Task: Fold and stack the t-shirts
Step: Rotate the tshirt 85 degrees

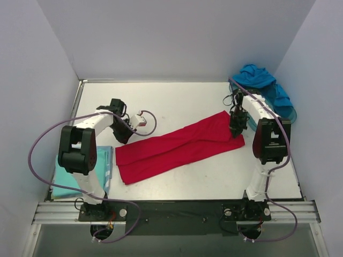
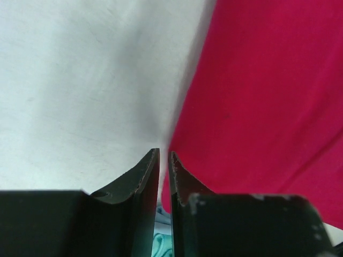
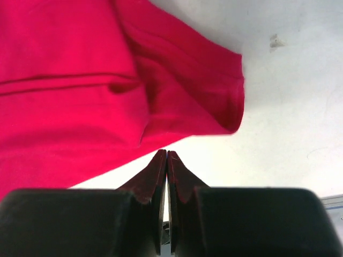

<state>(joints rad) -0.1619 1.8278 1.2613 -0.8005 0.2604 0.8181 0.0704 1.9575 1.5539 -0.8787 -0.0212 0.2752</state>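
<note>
The red t-shirt [image 1: 177, 147] lies on the table folded into a long band, running diagonally from near left to far right. My left gripper [image 1: 124, 138] hovers at the band's left end. In the left wrist view it [image 2: 164, 152] is shut to a thin slit and empty, with the red cloth [image 2: 257, 96] just to its right. My right gripper [image 1: 235, 131] sits at the band's right end. In its wrist view it [image 3: 166, 152] is shut and empty, just short of the red hem [image 3: 69, 80]. The blue t-shirt [image 1: 254, 75] lies bunched at the back right. The pale aqua t-shirt [image 1: 104, 163] lies under my left arm.
A translucent teal tray [image 1: 286, 110] stands at the back right corner with the blue shirt draped over it. White walls close in the table on three sides. A metal rail [image 1: 177, 211] runs along the near edge by the arm bases.
</note>
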